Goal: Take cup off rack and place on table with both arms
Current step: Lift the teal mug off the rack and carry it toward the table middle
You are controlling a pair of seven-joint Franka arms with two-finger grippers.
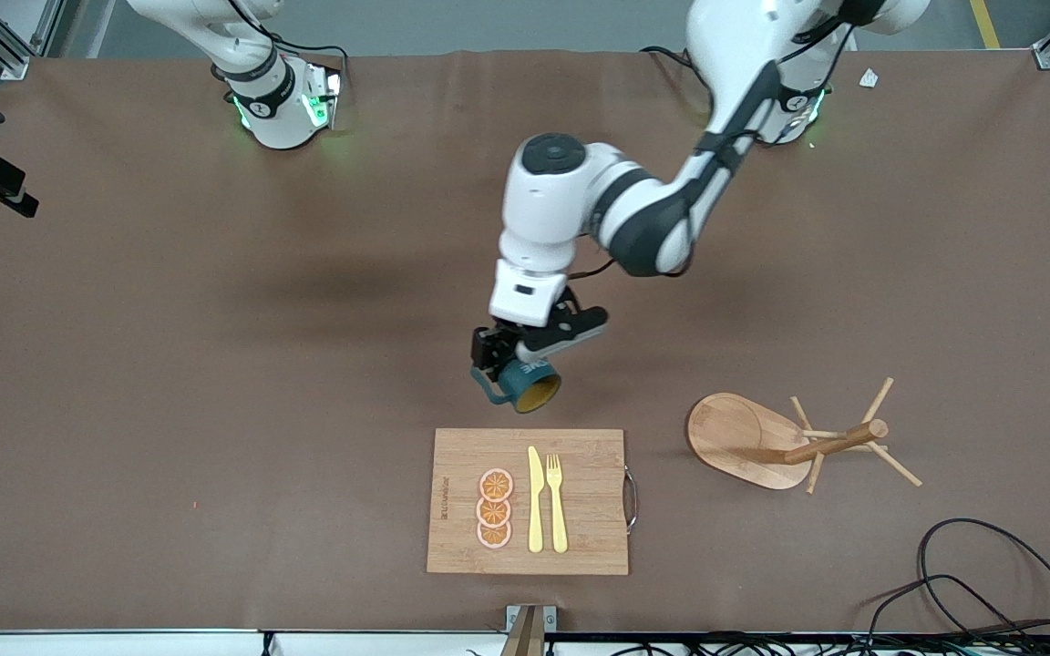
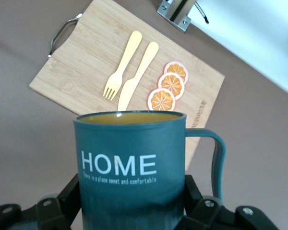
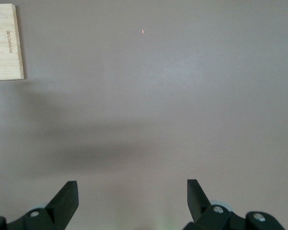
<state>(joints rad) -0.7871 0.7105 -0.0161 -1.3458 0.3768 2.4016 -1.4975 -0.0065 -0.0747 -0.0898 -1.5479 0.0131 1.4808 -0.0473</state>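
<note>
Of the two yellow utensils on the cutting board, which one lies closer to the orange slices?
The knife: it lies right beside the orange slices, while the fork lies beside the knife, toward the board's metal handle.

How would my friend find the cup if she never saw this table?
Look for the bamboo cutting board near the front camera, with a knife, fork and orange slices on it. Just above its farther edge, the left pincer holds the cup, tipped on its side. It is teal, says HOME in white, and is yellow-brown inside.
</note>
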